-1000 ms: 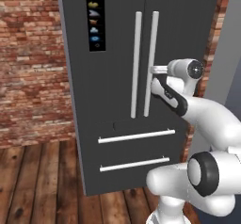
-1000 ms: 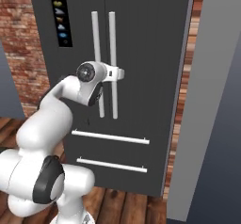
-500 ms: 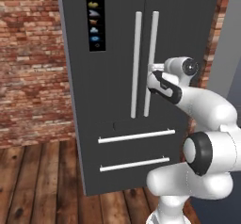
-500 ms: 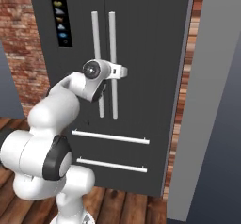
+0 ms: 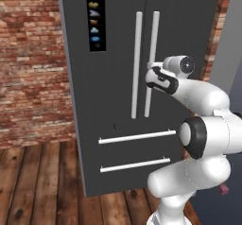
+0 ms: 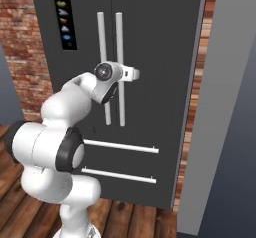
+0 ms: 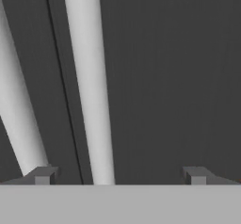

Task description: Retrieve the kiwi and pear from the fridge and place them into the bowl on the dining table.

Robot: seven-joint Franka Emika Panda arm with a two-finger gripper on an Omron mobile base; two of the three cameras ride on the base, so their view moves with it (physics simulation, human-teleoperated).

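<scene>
Red brick wall (image 5: pixel 28 58) is standing behind and to the left, and is showing again as a narrow strip (image 6: pixel 200 67) on the right. Wooden plank floor (image 5: pixel 38 181) is running underneath. Plain grey panel (image 6: pixel 225 107) is rising at far right.

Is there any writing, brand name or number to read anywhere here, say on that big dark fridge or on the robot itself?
No readable words or numbers anywhere.
Fridge: no brand name or lettering on its closed doors.
Black strip on the left door: a column of small coloured icons, pictures rather than letters, too small to make out.
Arm: white with black joint caps, no readable markings.
</scene>
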